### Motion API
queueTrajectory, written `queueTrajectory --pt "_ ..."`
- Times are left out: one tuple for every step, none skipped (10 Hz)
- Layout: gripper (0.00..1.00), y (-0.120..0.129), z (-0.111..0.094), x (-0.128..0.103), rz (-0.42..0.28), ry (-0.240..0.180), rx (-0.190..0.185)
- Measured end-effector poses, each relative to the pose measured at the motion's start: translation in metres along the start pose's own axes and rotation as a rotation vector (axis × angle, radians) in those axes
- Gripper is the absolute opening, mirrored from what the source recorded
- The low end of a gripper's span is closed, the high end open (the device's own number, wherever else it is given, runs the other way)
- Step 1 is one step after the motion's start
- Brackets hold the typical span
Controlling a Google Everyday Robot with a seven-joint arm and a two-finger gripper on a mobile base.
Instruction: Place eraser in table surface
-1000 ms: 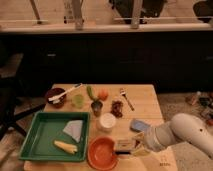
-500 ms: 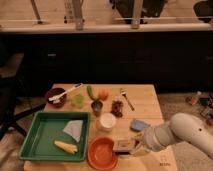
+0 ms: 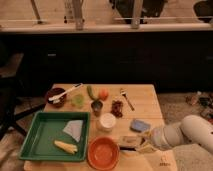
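Eraser (image 3: 131,141) at my gripper (image 3: 144,146), lower right of the frame, near the desk's (image 3: 146,102) front edge.
Whether my jaws pinch it I cannot tell. It is a small tan block with a cream top. The round orange bowl (image 3: 103,152) sits just left, so a skewed release might tip it onto that rim.
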Motion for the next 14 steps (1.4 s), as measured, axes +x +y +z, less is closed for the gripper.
queueTrajectory --pt "0.0 -0.003 -0.004 0.005 0.01 -0.013 0.012" --pt "0.0 -0.004 -0.008 0.012 0.019 -0.028 0.026" --pt "0.0 -0.004 -0.007 0.018 0.025 -0.037 0.034" --pt "0.0 -0.005 -0.004 0.024 0.03 -0.049 0.044" --pt "0.0 -0.005 -0.003 0.03 0.034 -0.057 0.055" --pt "0.0 -0.005 -0.002 0.035 0.04 -0.059 0.061" --pt "0.0 -0.006 0.0 0.042 0.049 -0.058 0.065" --pt "0.0 -0.007 0.004 0.049 0.056 -0.058 0.067" --pt "0.0 -0.009 0.006 0.052 0.06 -0.058 0.068" --pt "0.0 -0.012 0.007 0.057 0.068 -0.058 0.071" --pt "0.0 -0.014 0.009 0.061 0.075 -0.06 0.072" --pt "0.0 -0.018 0.011 0.065 0.086 -0.066 0.075" --pt "0.0 -0.02 0.012 0.067 0.092 -0.071 0.077" --pt "0.0 -0.022 0.014 0.069 0.099 -0.078 0.078"
